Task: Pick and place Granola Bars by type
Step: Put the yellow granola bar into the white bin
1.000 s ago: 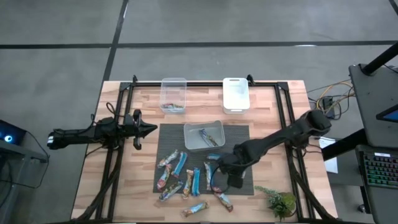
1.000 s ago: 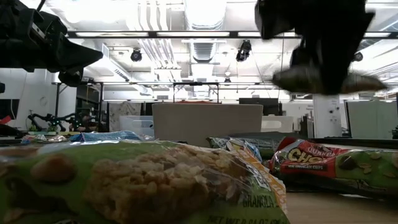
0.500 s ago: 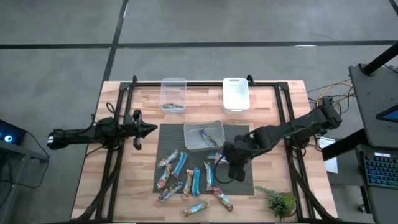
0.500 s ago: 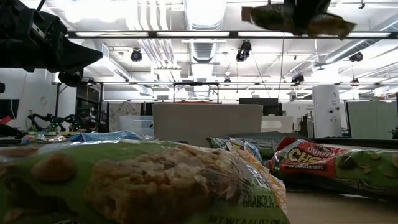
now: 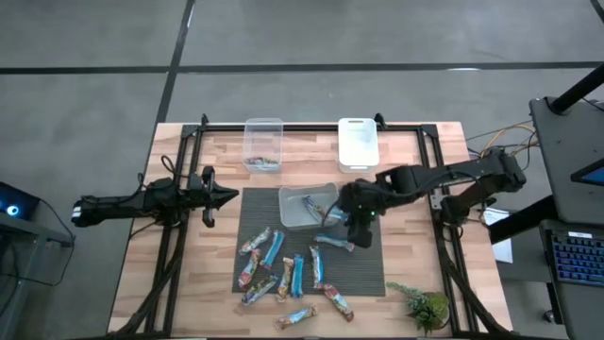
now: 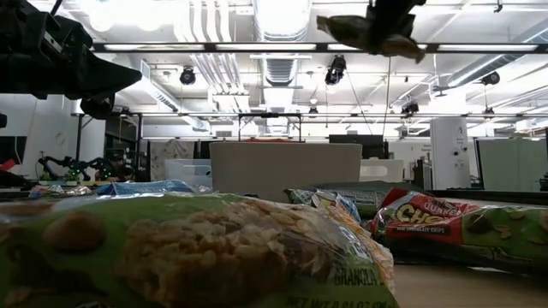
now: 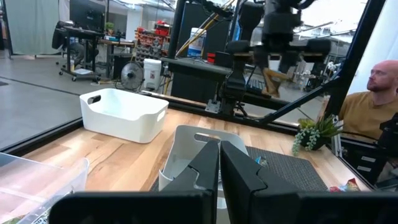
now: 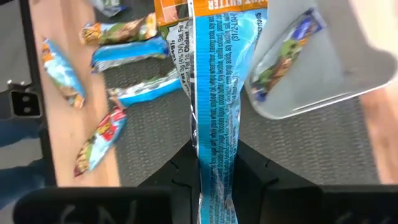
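My right gripper hangs over the dark mat, beside the clear tub on it, and is shut on one granola bar whose blue seam side faces the wrist camera. The low view shows that bar high above the table. That tub holds one bar. Several more granola bars, some blue and some multicoloured, lie flat on the mat's near left part. My left gripper is shut, level and holds nothing, at the table's left side. My right gripper pinches the bar's two long edges between its two fingers, around the middle of its length. The fingers come from above, slanting down, and lie across the bar. The bar is lifted clear of the mat and hangs roughly level.
A clear tub with one bar and a white tub stand at the table's far edge. A small green plant stands at the near right corner. A black frame runs around the table. A person sits at the table's near side.
My right gripper has risen and gone toward the table's far edge, from over the loose bars to beside the clear tub on the mat. It has carried the held bar up with it, clear of the mat.
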